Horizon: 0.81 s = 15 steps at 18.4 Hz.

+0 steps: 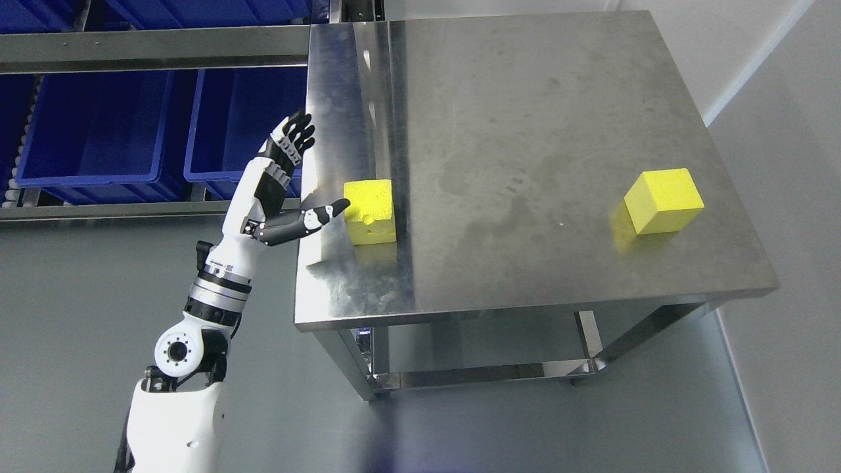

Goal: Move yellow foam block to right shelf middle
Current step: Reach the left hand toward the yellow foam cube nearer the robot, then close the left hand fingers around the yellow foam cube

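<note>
Because the nearer yellow foam cube (370,211) sits near the left edge of the brushed steel table (525,164), I hold my left hand (284,176) beside it. My fingers (297,135) are spread, grasping nothing, thumb tip at its side. A second yellow foam cube (663,200) sits well apart, far right.

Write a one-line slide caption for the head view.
Open left robot hand reaches toward a yellow foam block on a steel table.

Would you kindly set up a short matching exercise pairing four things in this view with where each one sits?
Things:
1. left hand
2. near yellow block
3. far yellow block
4. blue bins

Places:
A. table's right side, alone
B. on the rack at upper left
C. table's left edge, at the thumb tip
D. raised and open beside the table

Pairs: 1-D, 2-C, 3-A, 4-B
</note>
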Motion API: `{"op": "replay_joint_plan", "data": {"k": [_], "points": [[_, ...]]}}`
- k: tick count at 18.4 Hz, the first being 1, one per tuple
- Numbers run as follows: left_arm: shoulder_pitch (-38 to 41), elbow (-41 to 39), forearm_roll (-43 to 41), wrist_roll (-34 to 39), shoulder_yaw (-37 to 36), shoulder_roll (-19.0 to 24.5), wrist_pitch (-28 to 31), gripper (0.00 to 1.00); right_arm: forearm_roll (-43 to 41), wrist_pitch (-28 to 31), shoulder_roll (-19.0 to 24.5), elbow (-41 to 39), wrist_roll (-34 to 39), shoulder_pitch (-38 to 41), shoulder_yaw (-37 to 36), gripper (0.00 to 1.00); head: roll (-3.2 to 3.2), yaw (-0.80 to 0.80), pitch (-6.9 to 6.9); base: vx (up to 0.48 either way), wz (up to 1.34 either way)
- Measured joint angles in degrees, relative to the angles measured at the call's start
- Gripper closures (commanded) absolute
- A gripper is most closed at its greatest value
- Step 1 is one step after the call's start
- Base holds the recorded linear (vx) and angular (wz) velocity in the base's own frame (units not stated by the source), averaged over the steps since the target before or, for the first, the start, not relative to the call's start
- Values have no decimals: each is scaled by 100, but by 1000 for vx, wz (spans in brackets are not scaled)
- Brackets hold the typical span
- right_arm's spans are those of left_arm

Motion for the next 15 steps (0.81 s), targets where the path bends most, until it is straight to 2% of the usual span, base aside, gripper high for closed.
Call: {"op": "replay_joint_plan", "data": {"k": [3, 9, 11, 13, 15], "points": [[-186, -2, -129, -462, -46, 0, 88, 0, 0, 0, 0, 0, 0, 0, 0, 0, 0, 0, 0, 0, 0], [-371, 8, -735, -794, -265, 0, 350, 1, 0, 0, 0, 0, 0, 0, 0, 0, 0, 0, 0, 0, 0], [-419, 10, -1005, -1006, -334, 0, 366, 6, 0, 0, 0, 0, 0, 0, 0, 0, 0, 0, 0, 0, 0], [-472, 10, -1265, -1134, -395, 28, 366, 17, 0, 0, 0, 0, 0, 0, 0, 0, 0, 0, 0, 0, 0], [-522, 14, -1496, -1212, -452, 73, 372, 23, 0, 0, 0, 0, 0, 0, 0, 0, 0, 0, 0, 0, 0]]}}
